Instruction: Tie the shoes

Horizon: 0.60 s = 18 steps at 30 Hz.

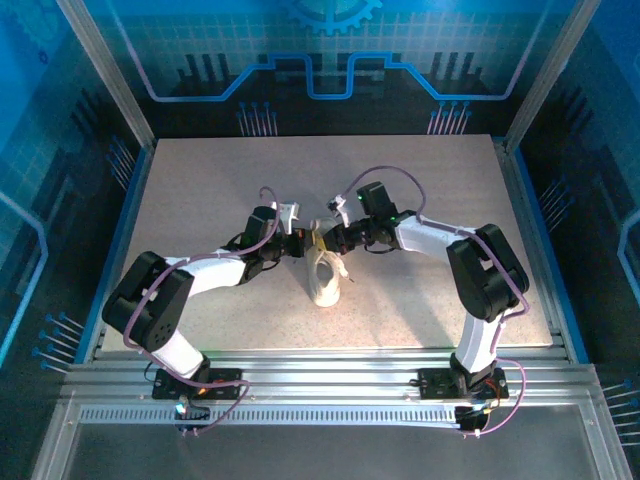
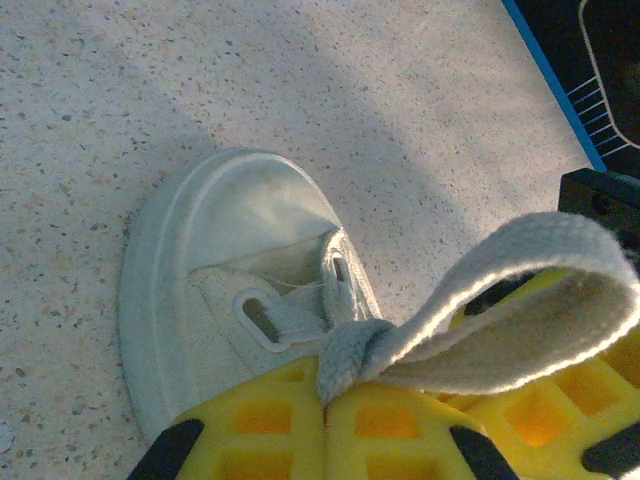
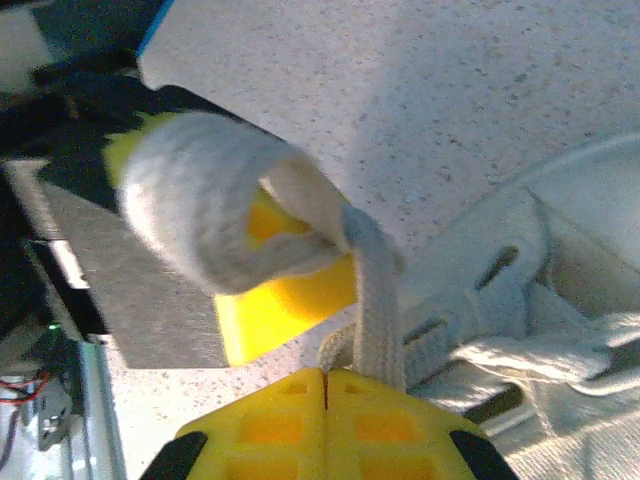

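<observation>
No readable text anywhere in your views.
You'll find no lettering, brand or number on the white sneaker (image 2: 220,260) or its lace (image 2: 520,300); the blue back wall (image 1: 330,40) along the top of the overhead frame carries a gear-and-circuit graphic, no words.

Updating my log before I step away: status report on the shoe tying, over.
Left end effector shut on lace loop. Right end effector shut on lace strand. Sneaker between them, knot unfinished. No obstruction seen.
</observation>
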Available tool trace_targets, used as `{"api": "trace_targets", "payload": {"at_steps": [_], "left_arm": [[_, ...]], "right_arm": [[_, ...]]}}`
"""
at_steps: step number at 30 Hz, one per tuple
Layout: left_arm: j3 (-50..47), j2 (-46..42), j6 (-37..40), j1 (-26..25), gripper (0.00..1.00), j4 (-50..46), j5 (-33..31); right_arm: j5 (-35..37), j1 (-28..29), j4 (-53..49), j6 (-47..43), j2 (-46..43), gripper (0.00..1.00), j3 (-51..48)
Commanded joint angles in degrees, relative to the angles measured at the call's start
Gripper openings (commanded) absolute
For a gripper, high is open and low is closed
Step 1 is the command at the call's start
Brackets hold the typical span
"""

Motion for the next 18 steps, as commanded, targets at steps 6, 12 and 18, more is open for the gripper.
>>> {"api": "trace_targets", "payload": {"at_steps": [6,12,18], "left_arm": [[-6.47,-6.39,1.36,-0.17,0.20,1.90,0.91],[-9.99,-10.55,5.63,-0.12,0.41,2.40,3.60],[-11.06,-12.79,6.66,1.64,0.56,2.33,5.64]], "right_arm": [[13.59,2.42,-0.56,-2.70,-5.45,0.00,-2.51],[14.27,3.28,1.60,-2.48,-5.42,0.00,-3.05],[10.45,3.80,1.02,-2.50,-3.33,0.00,-2.00]]}}
